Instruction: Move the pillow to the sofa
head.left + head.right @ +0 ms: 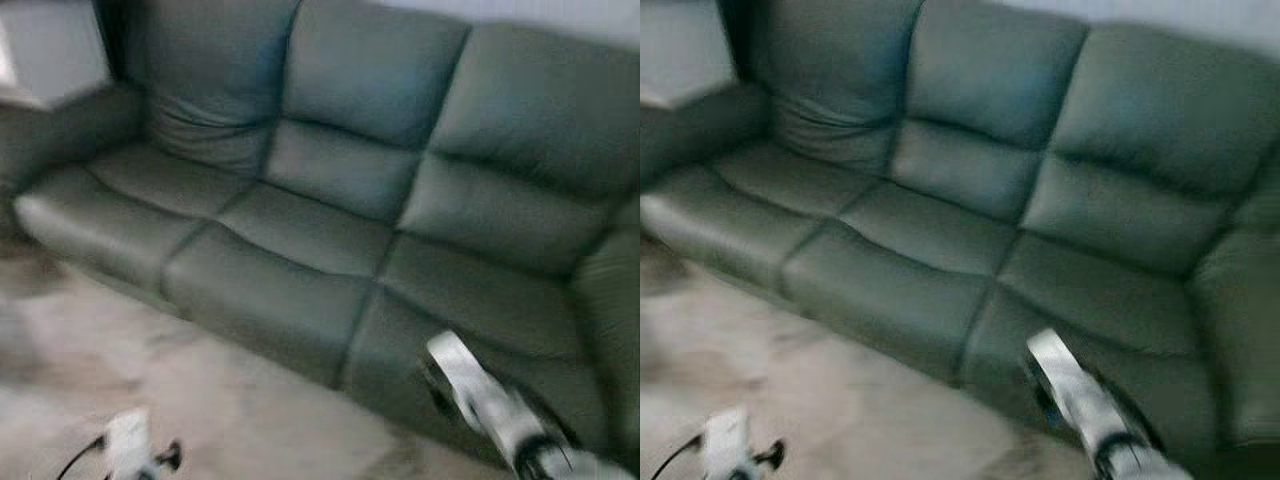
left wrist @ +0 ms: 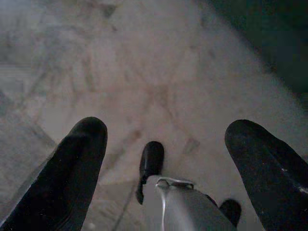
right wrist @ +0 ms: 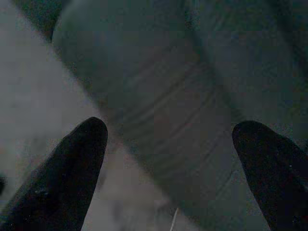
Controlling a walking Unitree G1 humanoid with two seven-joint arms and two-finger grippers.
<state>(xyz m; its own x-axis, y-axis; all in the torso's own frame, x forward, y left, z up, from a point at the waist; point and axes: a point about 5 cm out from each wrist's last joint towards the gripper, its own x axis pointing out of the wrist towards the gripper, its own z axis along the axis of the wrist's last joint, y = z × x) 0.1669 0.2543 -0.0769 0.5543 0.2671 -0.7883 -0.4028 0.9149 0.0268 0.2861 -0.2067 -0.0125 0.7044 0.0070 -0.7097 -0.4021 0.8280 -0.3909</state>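
both the left gripper (image 2: 163, 139) and right gripper (image 3: 168, 139) hang released and hold nothing above the floor (image 1: 250, 410); the grey sofa (image 1: 330, 200) bears no pillow, so the move looks undone.

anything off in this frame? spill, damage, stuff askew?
Nothing stands out. The grey sofa looks intact with its cushions in line, and the pale floor shows only marbled veining. Both end effectors, left and right, are open and hold nothing.

The sofa (image 1: 330, 200) stands in front of me on the floor (image 1: 180, 400), a table (image 1: 45, 50) is beside its far left end, my right arm (image 1: 490, 400) is low before its right seat, my left arm (image 1: 130, 445) over the floor.
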